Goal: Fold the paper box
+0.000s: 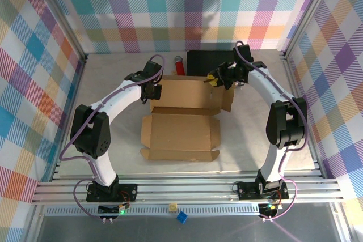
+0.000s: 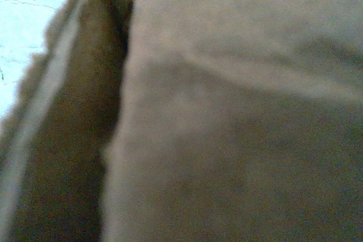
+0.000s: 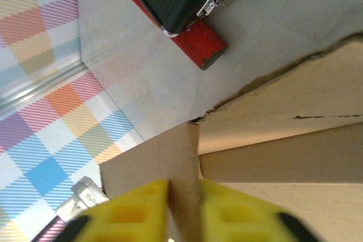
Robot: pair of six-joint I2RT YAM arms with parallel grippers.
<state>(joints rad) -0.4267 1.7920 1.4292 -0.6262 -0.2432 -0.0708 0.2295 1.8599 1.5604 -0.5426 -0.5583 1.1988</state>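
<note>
Presently clamped on paper box (image 1: pixel 181 134) flap with left pincer (image 1: pixel 152 91); liable to tear if yanked.

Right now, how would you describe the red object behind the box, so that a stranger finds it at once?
Start from the big brown paper box. Behind its raised back wall lies a wide black case; the red object sits at the case's end on the left arm's side. Alone there, it is narrow and bright red, with a dark end.

One paper box (image 1: pixel 181 134); one black case (image 1: pixel 207 60); one red tube (image 1: pixel 178 66), apparently.
</note>
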